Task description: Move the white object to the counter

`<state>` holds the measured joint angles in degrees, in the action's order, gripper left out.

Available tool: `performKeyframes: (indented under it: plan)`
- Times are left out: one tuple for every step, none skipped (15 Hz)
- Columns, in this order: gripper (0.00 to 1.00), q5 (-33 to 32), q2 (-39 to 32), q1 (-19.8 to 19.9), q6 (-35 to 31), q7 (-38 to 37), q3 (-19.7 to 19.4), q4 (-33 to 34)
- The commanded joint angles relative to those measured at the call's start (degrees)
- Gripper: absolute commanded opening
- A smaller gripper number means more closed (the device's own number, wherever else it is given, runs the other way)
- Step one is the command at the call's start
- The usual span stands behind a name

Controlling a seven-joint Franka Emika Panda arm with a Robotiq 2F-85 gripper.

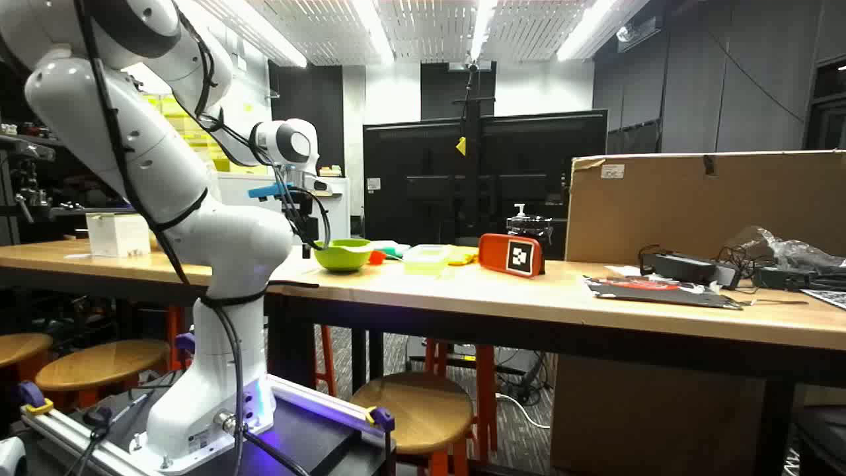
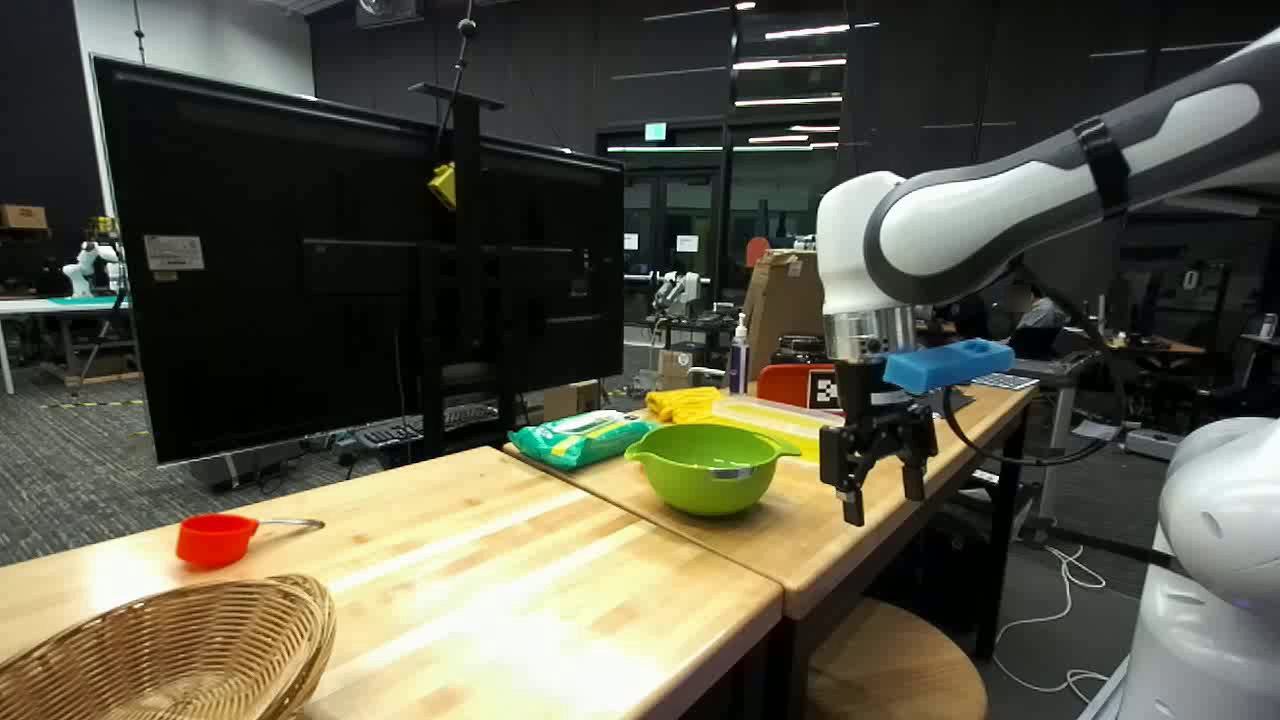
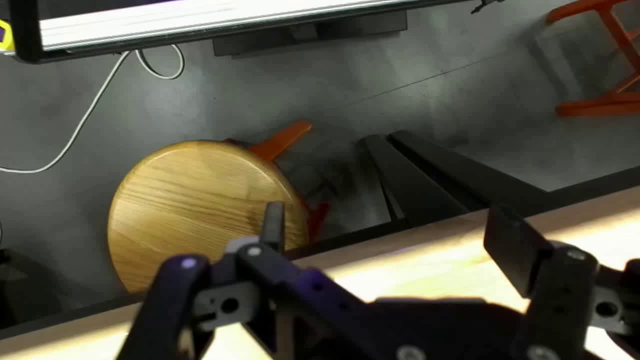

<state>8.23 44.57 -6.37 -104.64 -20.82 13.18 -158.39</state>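
The counter is a long light wooden worktop; it also shows in an exterior view and in the wrist view. A white box stands on it at the far left of an exterior view, behind the arm. It is the only clearly white object I see on the counter, and I cannot tell if it is the one meant. My gripper is open and empty, pointing down above the counter's front edge beside the green bowl. In the wrist view its fingers are wide apart with nothing between them.
A green bowl stands close to the gripper. Behind it lie a green wipes pack, a yellow cloth and a red case. A red cup and wicker basket are farther along. A stool stands below.
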Motion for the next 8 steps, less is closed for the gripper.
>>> performKeyframes:
  plan:
    - [1.00, 0.05, 0.01, 0.15, 0.10, 0.10, 0.10, 0.07]
    - [1.00, 0.05, 0.01, 0.15, 0.10, 0.10, 0.10, 0.07]
    - [1.00, 0.05, 0.01, 0.15, 0.10, 0.10, 0.10, 0.07]
    - [1.00, 0.05, 0.01, 0.15, 0.10, 0.10, 0.10, 0.07]
    - [1.00, 0.05, 0.01, 0.15, 0.10, 0.10, 0.10, 0.07]
    - [1.00, 0.05, 0.01, 0.15, 0.10, 0.10, 0.10, 0.07]
    - [1.00, -1.30, 0.87, 0.77, 0.53, 1.69, -0.94, -0.27]
    - [1.00, -2.70, 1.49, 1.17, 1.30, 3.22, -1.81, -0.12]
